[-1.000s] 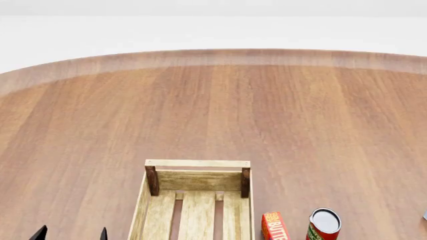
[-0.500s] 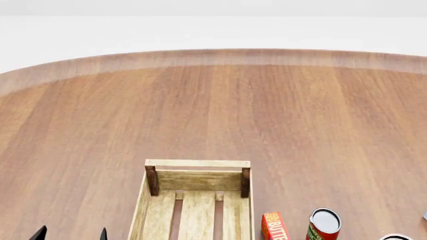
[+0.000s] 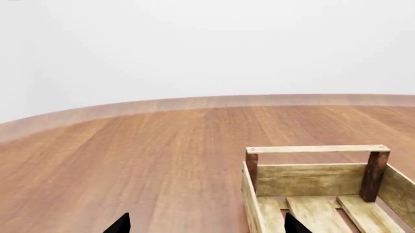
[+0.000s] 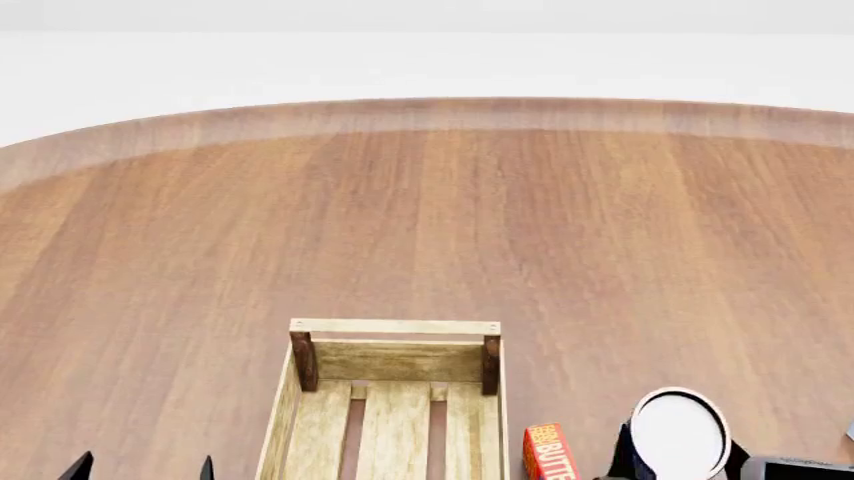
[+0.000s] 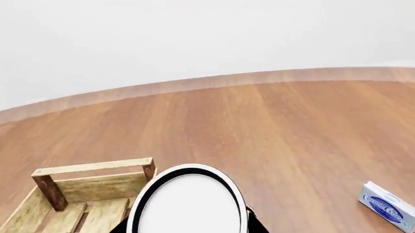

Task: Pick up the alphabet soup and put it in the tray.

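1. Two dark tips of left claw (image 4: 144,468) at the lower edge, spread apart, nothing between them, idle.
2. Tray (image 4: 395,330) on worktop (image 4: 427,220), no can inside.
3. Butter box (image 4: 549,452) just right of tray.
4. Soup (image 4: 678,433) lifted in right claw (image 5: 188,225), pale top facing camera, beside tray's right side.
5. Pickup looks done; left: carry over tray, lower, release.
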### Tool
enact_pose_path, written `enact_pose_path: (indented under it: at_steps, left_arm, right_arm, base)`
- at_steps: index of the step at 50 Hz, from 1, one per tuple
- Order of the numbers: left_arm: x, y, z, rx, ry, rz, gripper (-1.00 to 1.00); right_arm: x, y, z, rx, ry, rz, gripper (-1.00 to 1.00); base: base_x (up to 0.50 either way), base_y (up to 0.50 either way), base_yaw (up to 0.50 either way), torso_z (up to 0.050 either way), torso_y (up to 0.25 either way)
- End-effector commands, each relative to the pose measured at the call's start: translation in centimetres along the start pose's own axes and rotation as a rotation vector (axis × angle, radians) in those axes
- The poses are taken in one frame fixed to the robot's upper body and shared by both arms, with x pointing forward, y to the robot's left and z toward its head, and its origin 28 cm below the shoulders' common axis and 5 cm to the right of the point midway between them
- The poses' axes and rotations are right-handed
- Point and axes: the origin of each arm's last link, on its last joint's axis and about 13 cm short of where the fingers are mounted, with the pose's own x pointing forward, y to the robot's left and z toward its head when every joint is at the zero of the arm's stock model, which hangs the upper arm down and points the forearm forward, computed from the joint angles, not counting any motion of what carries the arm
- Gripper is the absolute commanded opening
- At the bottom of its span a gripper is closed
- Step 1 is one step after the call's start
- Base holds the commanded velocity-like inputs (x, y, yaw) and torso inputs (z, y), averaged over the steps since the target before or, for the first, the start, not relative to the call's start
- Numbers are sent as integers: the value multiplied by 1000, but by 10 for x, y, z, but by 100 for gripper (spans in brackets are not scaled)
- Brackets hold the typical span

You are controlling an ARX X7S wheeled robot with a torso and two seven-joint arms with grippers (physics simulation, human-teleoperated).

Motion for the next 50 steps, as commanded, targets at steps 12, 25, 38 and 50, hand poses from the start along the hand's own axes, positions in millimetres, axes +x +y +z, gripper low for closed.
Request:
enact_pose_path:
  at_steps: [12, 25, 38, 50]
  left_arm:
    - [0, 1, 0, 8, -4, 5, 100]
    - [0, 0, -1, 8, -5, 2, 100]
    - [0, 0, -1, 12, -10, 6, 100]
    - [0, 1, 0, 7, -11, 8, 100]
  right_arm:
    - [29, 44, 16, -7, -69, 172, -100]
    - [53, 63, 8, 1, -54, 254, -100]
    - [76, 81, -9, 34, -29, 328, -100]
    - [96, 96, -23, 115, -28, 369, -100]
  base:
    - [0, 0, 0, 0, 1]
    - [0, 0, 0, 0, 0]
    - [0, 0, 0, 1, 1]
    - [0, 0, 0, 0, 1]
